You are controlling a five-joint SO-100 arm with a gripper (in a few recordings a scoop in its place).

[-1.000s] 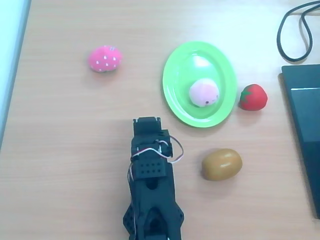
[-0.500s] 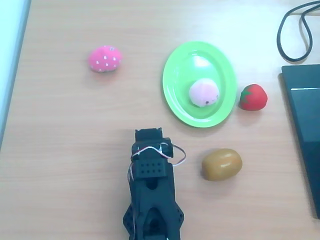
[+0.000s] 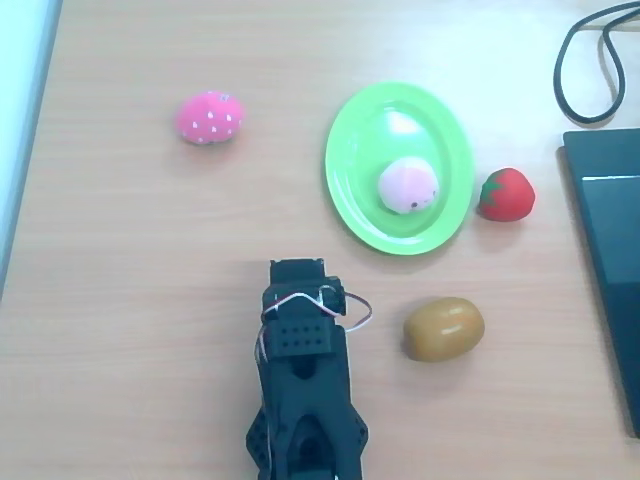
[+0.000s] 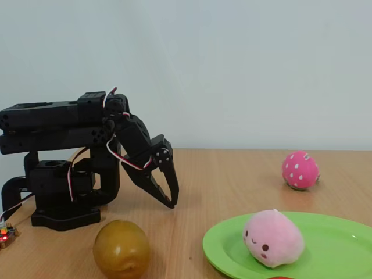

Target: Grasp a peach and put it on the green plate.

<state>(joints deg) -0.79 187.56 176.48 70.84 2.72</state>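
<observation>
The pale pink peach (image 3: 408, 186) lies on the lime-green plate (image 3: 352, 170), a little right of its middle; in the fixed view the peach (image 4: 272, 238) rests on the plate (image 4: 331, 244) with its small face toward the camera. My black gripper (image 4: 171, 203) hangs folded back near the arm's base, fingers pressed together and pointing down, holding nothing. From overhead the gripper (image 3: 298, 270) sits below and left of the plate, apart from it.
A hot-pink dotted strawberry (image 3: 210, 117) lies at the upper left. A red strawberry (image 3: 505, 194) sits right of the plate, and a brown oval fruit (image 3: 443, 328) lies right of the arm. A dark device (image 3: 610, 260) and a black cable (image 3: 585, 60) occupy the right edge.
The arm drew back toward its base, away from the plate, in the first half second and has since stayed still. The peach and plate have not moved.
</observation>
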